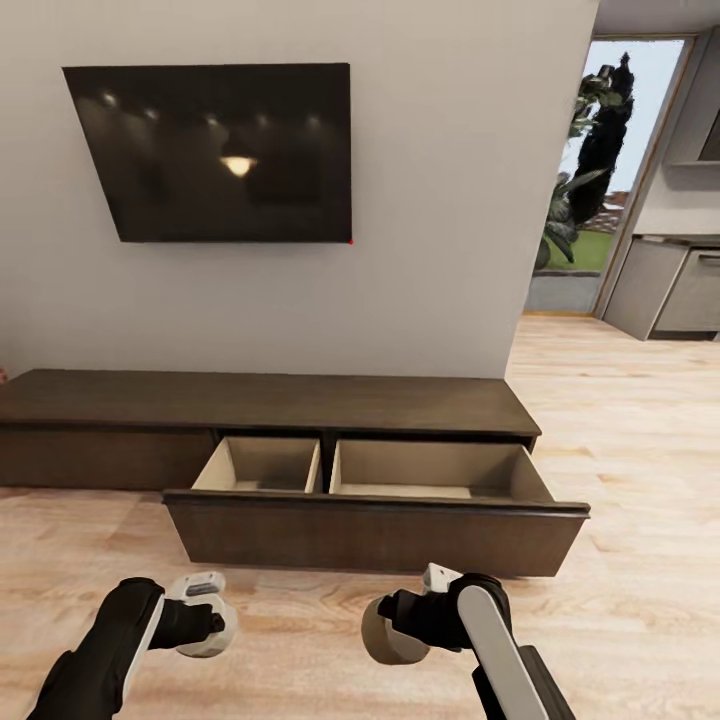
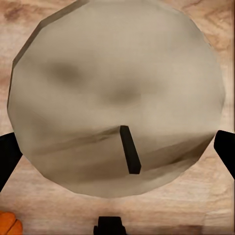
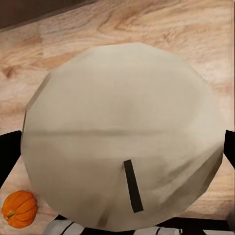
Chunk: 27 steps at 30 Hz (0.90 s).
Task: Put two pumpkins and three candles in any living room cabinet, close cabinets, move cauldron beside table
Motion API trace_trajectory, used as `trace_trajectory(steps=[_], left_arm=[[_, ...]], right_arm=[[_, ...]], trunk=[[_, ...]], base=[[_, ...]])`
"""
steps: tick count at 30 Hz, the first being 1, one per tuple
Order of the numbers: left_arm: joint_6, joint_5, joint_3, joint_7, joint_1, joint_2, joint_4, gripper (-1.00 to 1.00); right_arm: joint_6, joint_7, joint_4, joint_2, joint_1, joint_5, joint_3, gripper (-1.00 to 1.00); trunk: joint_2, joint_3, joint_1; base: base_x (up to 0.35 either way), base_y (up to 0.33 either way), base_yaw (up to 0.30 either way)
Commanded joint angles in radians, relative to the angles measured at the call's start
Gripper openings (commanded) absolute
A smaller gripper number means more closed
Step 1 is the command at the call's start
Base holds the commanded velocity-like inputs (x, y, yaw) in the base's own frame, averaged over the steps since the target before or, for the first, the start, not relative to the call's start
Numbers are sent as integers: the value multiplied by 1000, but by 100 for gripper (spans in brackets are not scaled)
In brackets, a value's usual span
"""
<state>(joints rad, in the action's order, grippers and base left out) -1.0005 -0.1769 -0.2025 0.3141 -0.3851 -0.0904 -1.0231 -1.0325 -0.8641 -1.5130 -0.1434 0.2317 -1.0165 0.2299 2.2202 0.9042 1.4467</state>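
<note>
Left gripper [image 1: 205, 625] low over the wood floor [image 1: 640, 450], jaws closed on a candle [image 2: 117, 98]; its fingers [image 2: 7, 156] flank the beige disc on both sides, dark wick facing the wrist camera. An orange pumpkin [image 2: 9, 224] lies on the floor near this gripper. Ahead of both grippers, the cabinet [image 1: 260, 400] has one wide drawer [image 1: 375, 525] pulled out, both beige compartments bare. Right gripper [image 1: 395, 625] likewise clamps a second candle [image 3: 122, 132]; a pumpkin [image 3: 19, 209] sits on the floor just beside it.
</note>
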Motion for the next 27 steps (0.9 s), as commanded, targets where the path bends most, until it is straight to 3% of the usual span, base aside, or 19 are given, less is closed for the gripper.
trace_trajectory(steps=[1, 14, 27], left_arm=[[0, -2, 1, -1, 0, 1, 0, -100], [2, -3, 2, -1, 0, 4, 0, -100], [3, -1, 1, -1, 0, 3, 0, -100]], right_arm=[[1, -2, 0, 0, 0, -2, 0, -100], [-5, 8, 9, 5, 0, -4, -2, -100], [-7, 3, 23, 10, 0, -4, -2, -100]], trunk=[[-7, -3, -4], [-98, -44, -54], [-189, -85, -104]], base=[[0, 0, 0], [-123, 0, 0], [-10, 0, 0]])
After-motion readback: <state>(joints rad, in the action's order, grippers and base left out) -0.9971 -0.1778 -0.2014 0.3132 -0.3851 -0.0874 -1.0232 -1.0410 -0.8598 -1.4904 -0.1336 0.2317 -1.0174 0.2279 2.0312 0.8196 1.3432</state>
